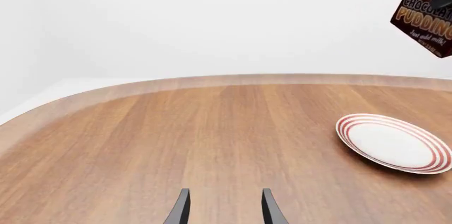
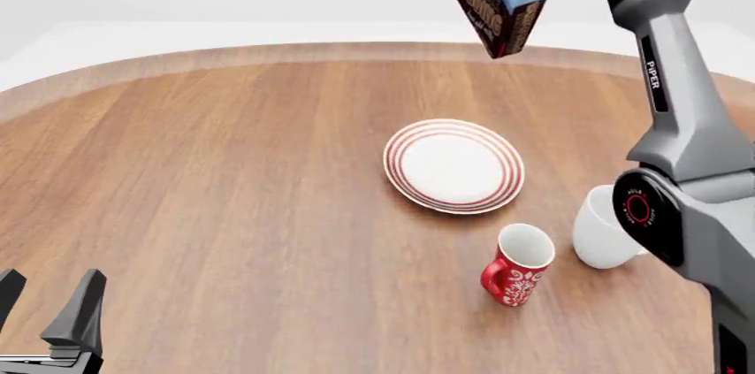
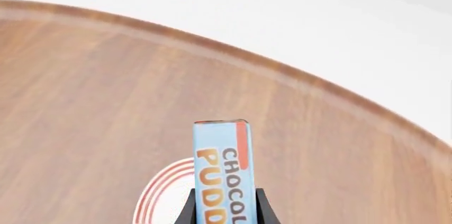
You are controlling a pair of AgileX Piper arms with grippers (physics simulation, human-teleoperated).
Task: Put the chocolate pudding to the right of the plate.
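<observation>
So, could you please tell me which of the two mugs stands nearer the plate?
The red patterned mug, just below the plate's rim; the plain white mug stands farther right.

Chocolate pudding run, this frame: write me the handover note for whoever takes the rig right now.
Right gripper: shut on the chocolate pudding, held tilted, high above the table's far side, beyond the plate.
Left gripper: open, holding nothing, low at the near left.
Plate sits mid-table; a red mug and a white mug stand to its near right.
Done: box picked up and lifted.
Left: carry it to the plate's right, probably avoiding the mugs, set it down, release.
</observation>
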